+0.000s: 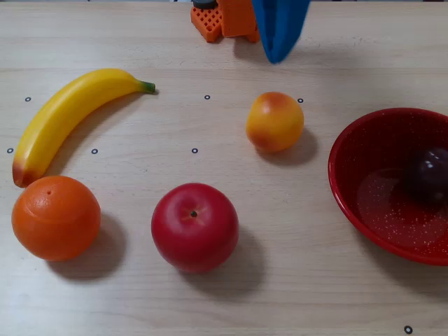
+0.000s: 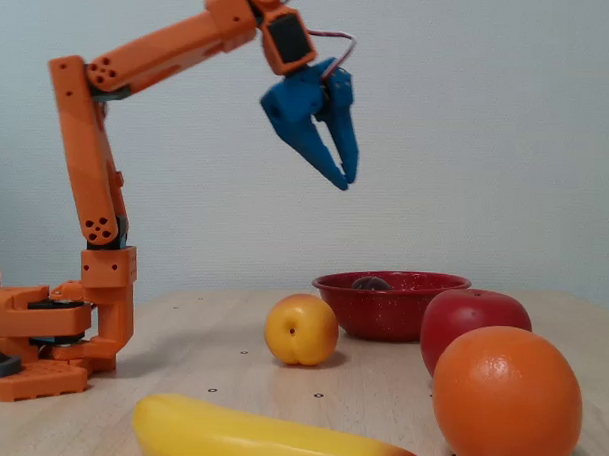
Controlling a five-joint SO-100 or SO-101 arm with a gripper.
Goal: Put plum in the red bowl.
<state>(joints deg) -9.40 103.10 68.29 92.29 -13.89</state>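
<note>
The dark purple plum [image 1: 427,175] lies inside the red bowl [image 1: 364,150] at the right edge of the overhead view. In the fixed view its top [image 2: 371,283] shows just above the bowl's rim [image 2: 392,309]. My blue gripper [image 2: 344,179] hangs high in the air above the table, to the left of the bowl, with its fingertips close together and nothing between them. In the overhead view only its blue tip [image 1: 278,54] shows at the top edge.
A yellow-orange peach [image 1: 274,121] sits left of the bowl. A red apple [image 1: 194,226], an orange [image 1: 55,218] and a banana [image 1: 66,115] lie further left. The orange arm base [image 2: 40,344] stands at the far side of the table.
</note>
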